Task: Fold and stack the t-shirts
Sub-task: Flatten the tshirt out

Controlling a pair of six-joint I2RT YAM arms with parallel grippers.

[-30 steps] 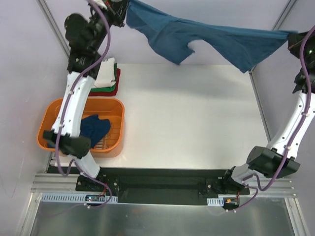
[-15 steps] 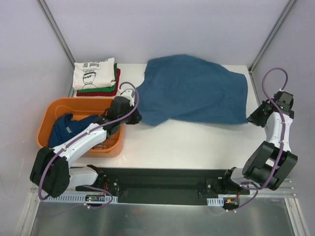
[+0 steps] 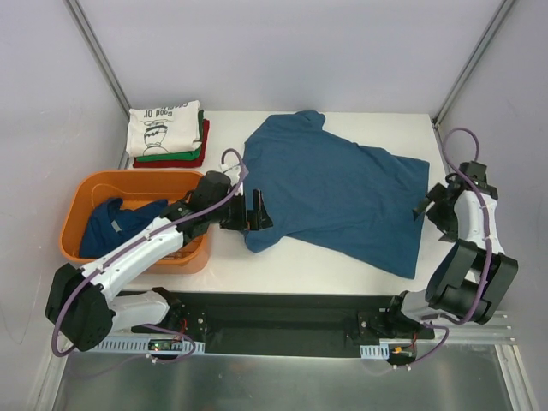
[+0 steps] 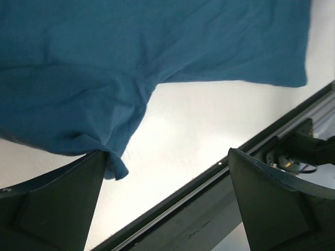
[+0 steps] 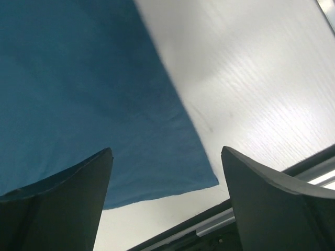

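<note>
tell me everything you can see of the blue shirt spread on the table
The blue t-shirt is plain dark teal-blue soft cloth, lying spread out, slightly askew, on the white table, one short sleeve pointing toward the far edge. Mostly flat, softly wrinkled; its near-left corner is bunched beside the open left gripper. The open right gripper sits at its right edge. Neither grips it.

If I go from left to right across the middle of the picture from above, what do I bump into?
orange tub → left hand → spread-out blue t-shirt → right hand
</note>
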